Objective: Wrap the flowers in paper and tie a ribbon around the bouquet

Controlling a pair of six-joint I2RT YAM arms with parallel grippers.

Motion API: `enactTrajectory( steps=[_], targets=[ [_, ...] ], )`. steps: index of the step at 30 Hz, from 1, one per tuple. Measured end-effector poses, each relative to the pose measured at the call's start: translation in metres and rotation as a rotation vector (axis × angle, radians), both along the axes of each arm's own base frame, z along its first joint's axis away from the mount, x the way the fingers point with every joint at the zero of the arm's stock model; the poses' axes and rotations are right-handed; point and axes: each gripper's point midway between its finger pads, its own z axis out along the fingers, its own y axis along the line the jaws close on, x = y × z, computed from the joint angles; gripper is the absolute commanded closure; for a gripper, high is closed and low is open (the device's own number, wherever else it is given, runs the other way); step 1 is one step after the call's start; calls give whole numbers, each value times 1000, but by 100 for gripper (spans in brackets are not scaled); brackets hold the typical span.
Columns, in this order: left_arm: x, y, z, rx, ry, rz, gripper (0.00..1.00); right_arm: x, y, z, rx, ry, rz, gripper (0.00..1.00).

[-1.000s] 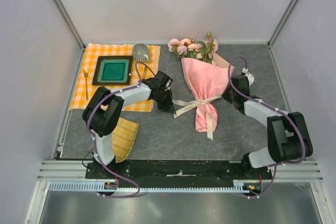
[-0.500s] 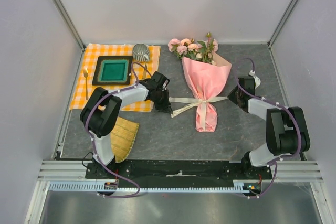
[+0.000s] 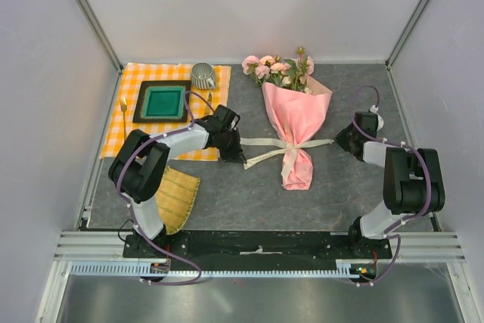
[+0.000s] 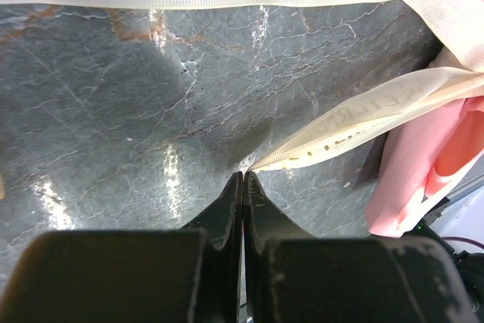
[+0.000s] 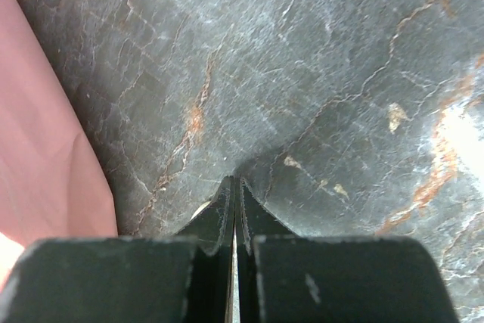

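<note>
The bouquet lies mid-table in the top view: pale pink flowers (image 3: 276, 67) at the far end, wrapped in a pink paper (image 3: 296, 115) cone. A cream ribbon (image 3: 261, 142) is tied around the cone's narrow part and stretches out to both sides. My left gripper (image 3: 240, 158) is shut, and a ribbon (image 4: 363, 115) end runs out from its tips (image 4: 242, 175) toward the paper (image 4: 408, 179). My right gripper (image 3: 340, 141) is shut at the ribbon's right end. In the right wrist view, its tips (image 5: 234, 181) press the table, with pink paper (image 5: 38, 149) to the left and only a pale sliver showing beside one finger.
An orange-checked cloth (image 3: 132, 85) at far left carries a green tray (image 3: 162, 101), a metal cup (image 3: 203, 76) and a gold spoon (image 3: 123, 115). A bamboo mat (image 3: 178, 198) lies by the left arm's base. White walls close in the table on three sides.
Both grippers have drawn apart, the right one further right and the left one slightly left. The ribbon's right end has gone nearly level, the end in the left gripper still slants down to the left, and the bouquet's lower end has stayed about where it was.
</note>
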Motion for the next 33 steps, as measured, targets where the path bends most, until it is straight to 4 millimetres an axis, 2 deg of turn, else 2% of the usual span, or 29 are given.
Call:
enactTrajectory(
  steps=[4, 8, 11, 15, 16, 17, 18, 19, 21, 22, 24, 25, 27, 28, 30, 32, 33],
  targets=[
    [4, 5, 6, -2, -23, 18, 98, 2, -9, 0, 14, -8, -30, 100],
    [-1, 29, -6, 76, 9, 61, 99, 5, -44, 1, -28, -25, -137, 100],
    [-7, 41, -12, 106, 42, 80, 99, 5, -59, 1, -26, -34, -190, 100],
    [-10, 39, -11, 90, 43, 63, 98, 7, -60, 1, -18, -41, -185, 100],
    [-11, 37, -10, 77, 44, 51, 95, 6, -60, 1, -21, -39, -177, 100],
    [-12, 35, -9, 66, 46, 40, 86, 5, -59, 1, -26, -33, -164, 100],
    [-13, 32, -7, 45, 47, 22, 61, 3, -58, 1, -29, -20, -150, 100],
    [-13, 29, -5, 30, 45, 5, 45, 1, -56, 3, -29, -11, -138, 100],
    [-14, 26, 0, 6, 31, -23, 16, -6, -51, 9, -42, 15, -99, 92],
    [-15, 26, 5, -2, 15, -29, 14, -10, -46, 17, -48, 21, -76, 81],
    [-17, 29, 24, -20, -41, -33, 11, -16, -35, 41, -78, 13, -18, 67],
    [-18, 30, 40, -35, -82, -31, 9, -19, -27, 57, -93, -1, 18, 55],
    [-17, 34, 81, -72, -193, -23, 7, -22, -7, 93, -114, -48, 97, 44],
    [-17, 36, 111, -104, -270, -23, 7, -25, 7, 116, -123, -71, 154, 2],
    [-19, 40, 173, -169, -432, -24, 6, -30, 31, 164, -145, -141, 249, 2],
    [-25, 45, 255, -254, -625, -33, 6, -39, 54, 228, -169, -247, 346, 2],
    [-31, 48, 302, -303, -737, -37, 6, -47, 64, 263, -172, -315, 387, 2]
  ],
)
